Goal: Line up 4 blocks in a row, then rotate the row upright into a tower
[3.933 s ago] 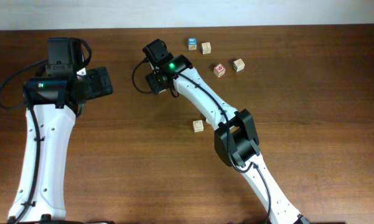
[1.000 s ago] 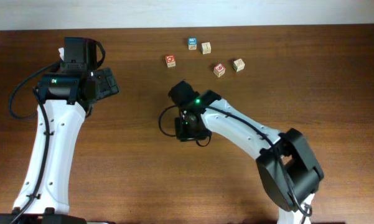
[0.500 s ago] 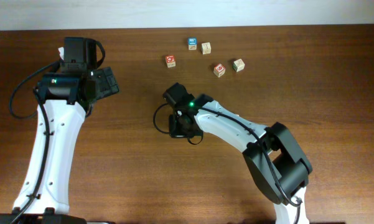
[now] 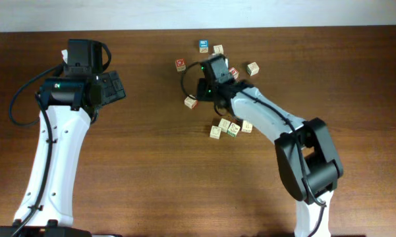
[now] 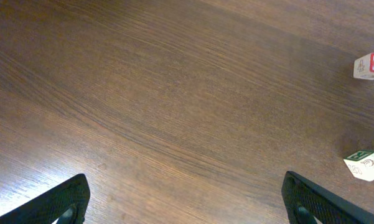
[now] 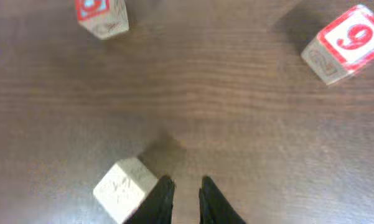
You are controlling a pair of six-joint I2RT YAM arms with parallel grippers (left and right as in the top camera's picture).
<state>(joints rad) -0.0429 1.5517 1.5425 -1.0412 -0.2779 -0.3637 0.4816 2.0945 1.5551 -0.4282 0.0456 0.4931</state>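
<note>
The bench (image 4: 138, 164) is dark brown wood with a fine, straight grain, and a pale wall strip runs along its far edge. All the loose items are small, square-edged wooden cubes with printed faces. Four pale blocks (image 4: 225, 126) lie bunched near the bench centre beside the right forearm, set at differing angles, and some appear to touch. A separate pale block (image 6: 124, 190) with faint tan print lies further back. It is just beside one finger of the right hand (image 6: 182, 200), and contact cannot be confirmed. The fingers of the right hand are drawn nearly together with a narrow gap between them and nothing in it. Beyond that hand are a red-faced block (image 6: 101, 15) and a block marked 9 (image 6: 345, 43), well apart from each other. A blue-faced block (image 4: 203, 45) sits near the far edge with another pale cube (image 4: 218, 49) just beside it. The left hand (image 5: 187, 205) is spread wide over bare wood, holding and touching nothing.
</note>
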